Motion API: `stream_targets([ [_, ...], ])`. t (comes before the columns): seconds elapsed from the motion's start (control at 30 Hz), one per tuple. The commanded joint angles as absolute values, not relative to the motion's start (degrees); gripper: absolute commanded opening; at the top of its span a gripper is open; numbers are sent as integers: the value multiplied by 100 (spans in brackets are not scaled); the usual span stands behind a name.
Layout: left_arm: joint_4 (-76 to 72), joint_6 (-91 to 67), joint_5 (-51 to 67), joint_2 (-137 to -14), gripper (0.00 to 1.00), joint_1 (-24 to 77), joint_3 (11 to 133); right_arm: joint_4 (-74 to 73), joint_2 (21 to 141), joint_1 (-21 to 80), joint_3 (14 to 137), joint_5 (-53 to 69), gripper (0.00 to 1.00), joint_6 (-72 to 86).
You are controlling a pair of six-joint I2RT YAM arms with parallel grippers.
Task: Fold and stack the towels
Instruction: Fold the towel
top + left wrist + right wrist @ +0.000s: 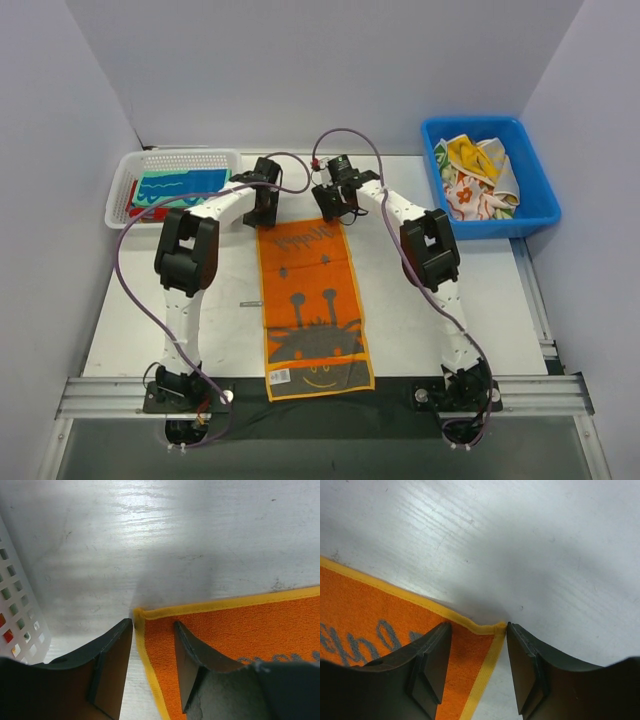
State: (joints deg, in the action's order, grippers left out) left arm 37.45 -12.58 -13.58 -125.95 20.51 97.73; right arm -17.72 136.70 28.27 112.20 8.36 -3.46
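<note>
Left tool and right tool stand part-open astride the two far corners of an orange towel, which lies flat and full length on the worktop, its giraffe print facing up and its near end at the worktop's front edge. In each wrist view one finger sits over the cloth and the other over bare surface, with the corner in the gap between them. Neither tool has pinched the fabric yet.

A teal towel lies folded in the white mesh basket at far left. Crumpled towels wait in the blue bin at far right.

The cloth looks thin, light and limp. Lifted by two corners it would likely sag in the middle and drape rather than hold any shape, and nothing about it seems fragile. Lying flush on a hard surface, it offers little to get under. The stitched yellow hem appears thicker than the field and is probably the surest bite, taken right at each corner with the fingertips pressed down to the surface. An uneven hold between the two corners would likely skew the fold.
</note>
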Motion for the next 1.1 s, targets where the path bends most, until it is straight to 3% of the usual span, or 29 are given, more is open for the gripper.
stream_targets([
  [0.0,3876,-1151,-1231,-12753,49,2004,9519,-2187,13816,2900,11644,554,48,-483],
  [0.23,3876,-1151,-1125,-12762,47,2004,9448,-2751,13966,2883,11673,159,39,-483],
  [0.5,3876,-1160,-1116,-12779,47,2004,9431,-2742,13711,2602,11074,229,45,-168],
  [0.77,3885,-1169,-1099,-12753,48,2004,9439,-2760,13685,2443,11013,387,43,-79],
  [0.83,3867,-1160,-1099,-12727,48,1995,9413,-2768,13693,2443,10995,343,40,-62],
  [1.0,3867,-1186,-967,-12788,47,1995,9457,-2821,13711,2452,10995,430,22,-114],
  [1.07,3867,-1204,-949,-12823,45,1995,9457,-2891,13728,2470,11013,518,22,-193],
])
